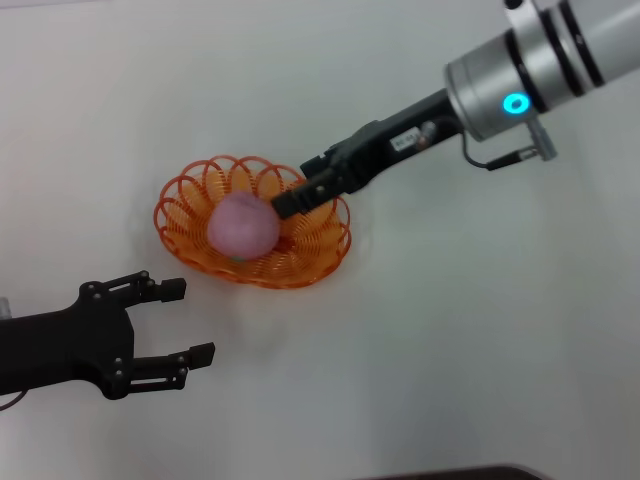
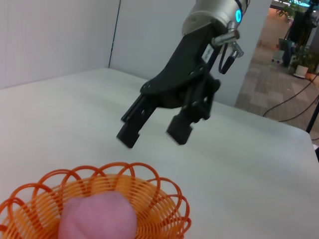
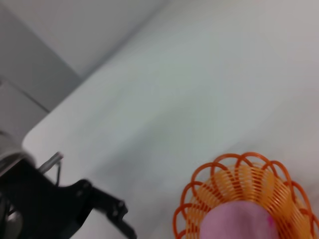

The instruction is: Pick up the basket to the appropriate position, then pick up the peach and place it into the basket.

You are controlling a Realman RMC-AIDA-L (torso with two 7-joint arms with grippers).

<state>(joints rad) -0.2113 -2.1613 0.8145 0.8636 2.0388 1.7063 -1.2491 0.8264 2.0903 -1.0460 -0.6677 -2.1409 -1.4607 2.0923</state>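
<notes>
- Broadly, the white table (image 1: 480, 330) is the work surface; everything in play sits in its left-centre area, within reach of both arms.
- Right arm (image 1: 520, 80): it reaches in from about 2 o'clock, so its tool arrives above the basket's far rim rather than across the other arm.
- Left arm (image 1: 50, 350): parked at roughly 8 o'clock from the basket, well apart from it, presumably so as not to obstruct the placing arm.
- Basket (image 1: 250, 232): the orange looped-wire bowl rests flat on the table, rim upward, which lets it receive fruit from above. No gripper touches it.
- Left gripper (image 1: 185, 320): its two fingers are spread wide with nothing between them, pointing toward 3 o'clock.
- Right gripper (image 2: 152, 132): seen from the left wrist camera, it hangs in the air above the far rim, its jaws parted with a clear gap and holding nothing; this reads as a release posture.
- Peach (image 1: 242, 226): the pink fruit lies inside the basket, near its middle, at about 8 o'clock from the right fingertips (image 1: 285, 205) and apparently free of them. Judged from this arrangement, the placing step looks complete.
</notes>
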